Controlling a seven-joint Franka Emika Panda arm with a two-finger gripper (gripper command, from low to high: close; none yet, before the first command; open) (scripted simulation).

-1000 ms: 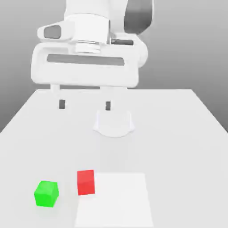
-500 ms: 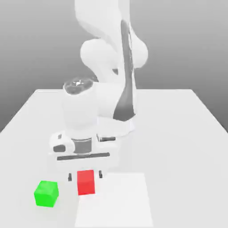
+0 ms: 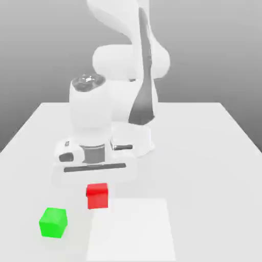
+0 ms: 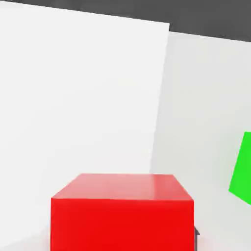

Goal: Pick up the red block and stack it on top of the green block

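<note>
The tool (image 3: pixel 97 185) is clenched on the red block (image 3: pixel 97 196), which hangs just above the worktop (image 3: pixel 204 153). The carrying step is in hand; I judge the next move must bring the red block over the green block (image 3: pixel 53 222), at the exterior view's left, and lower it squarely.

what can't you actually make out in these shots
- Fingers of the gripper: exterior view, hidden behind the hand body and the red block, so the contact is not visible.
- Whether the red block is clear of the table: its underside is hidden in the exterior view and cut off by the frame edge in the hand view.
- Green block: hand view, cut off by the frame edge; whole in the exterior view.
</note>
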